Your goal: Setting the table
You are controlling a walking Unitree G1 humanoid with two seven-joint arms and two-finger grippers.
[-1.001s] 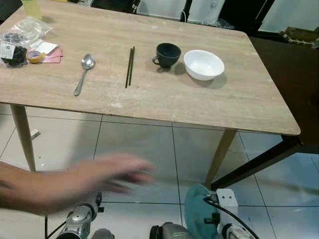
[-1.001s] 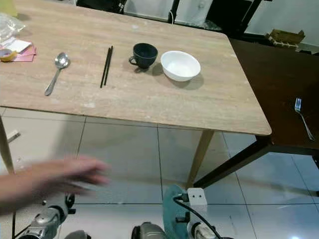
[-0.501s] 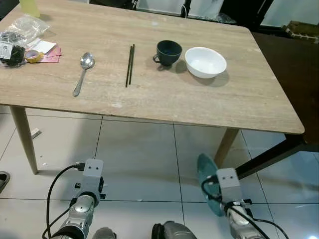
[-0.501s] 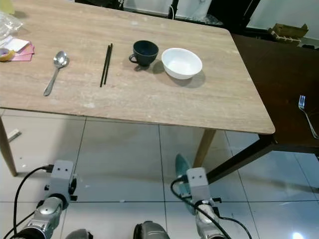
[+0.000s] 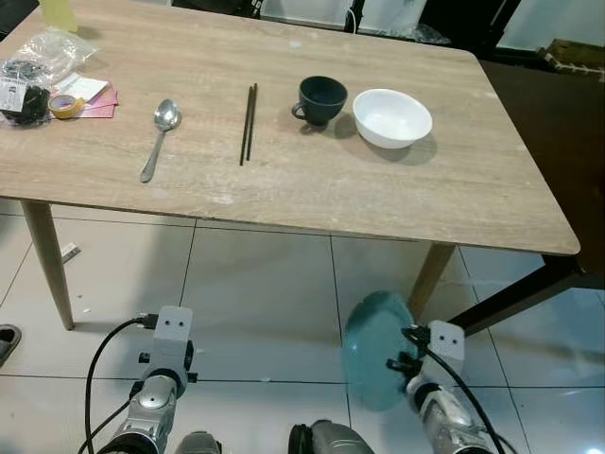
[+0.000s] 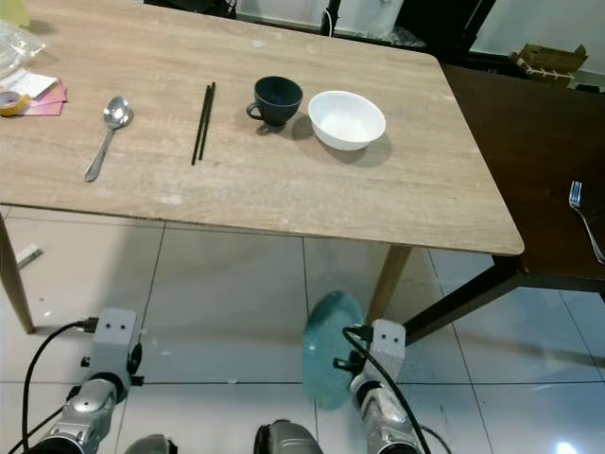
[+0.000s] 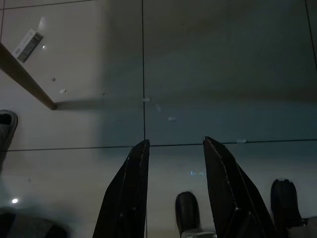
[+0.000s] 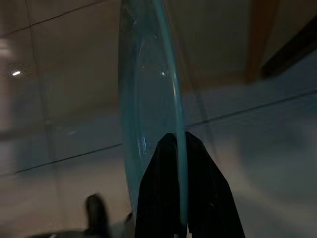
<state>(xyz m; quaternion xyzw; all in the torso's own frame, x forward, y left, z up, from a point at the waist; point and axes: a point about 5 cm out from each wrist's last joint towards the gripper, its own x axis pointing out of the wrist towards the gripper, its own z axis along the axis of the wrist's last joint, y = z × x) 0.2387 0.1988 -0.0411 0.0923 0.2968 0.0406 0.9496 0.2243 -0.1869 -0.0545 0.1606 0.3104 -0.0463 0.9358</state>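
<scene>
right tool (image 8: 176, 144) clamped on teal plate (image 5: 376, 345) rim, held on edge over floor, near tabletop (image 5: 454, 203) near edge | left tool (image 7: 173, 148) parted, empty, low left | tabletop's near strip bare

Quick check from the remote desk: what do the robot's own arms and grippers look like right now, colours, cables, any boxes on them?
Both arms are silver metal with rounded joints. The left arm carries a small pale grey box with two dark dots, and a black cable loops off it. The right arm has the same box and cable. The left gripper and right gripper each have two long, tapering black fingers.
</scene>
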